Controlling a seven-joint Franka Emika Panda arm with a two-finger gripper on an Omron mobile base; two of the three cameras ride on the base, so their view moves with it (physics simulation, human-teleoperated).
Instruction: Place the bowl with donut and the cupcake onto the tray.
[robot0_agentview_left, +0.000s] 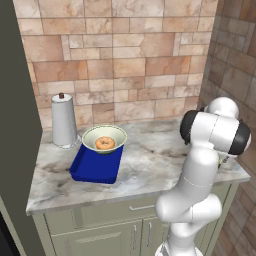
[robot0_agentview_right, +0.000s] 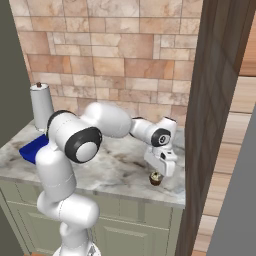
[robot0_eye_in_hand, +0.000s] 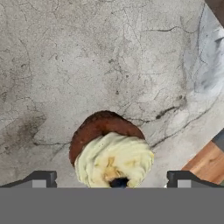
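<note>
The pale green-cream bowl (robot0_agentview_left: 114, 134) rests on the back end of the deep blue tray (robot0_agentview_left: 95, 168), with the orange-brown donut (robot0_agentview_left: 105, 143) inside it. Far to the right, near the counter's right end, stands the cupcake (robot0_agentview_right: 156, 179), dark brown with cream frosting (robot0_eye_in_hand: 114, 159). My gripper (robot0_agentview_right: 158, 171) hangs straight down over it and is open. In the hand view one fingertip (robot0_eye_in_hand: 43, 179) sits on each side of the cupcake, with a small gap on both sides. In the left base view the arm hides the cupcake.
A white paper towel roll (robot0_agentview_left: 64, 120) stands behind the tray's left corner. The marble counter (robot0_agentview_left: 150, 155) ends just right of the cupcake, where a shaded stone-tiled side wall rises. A stone wall backs the counter.
</note>
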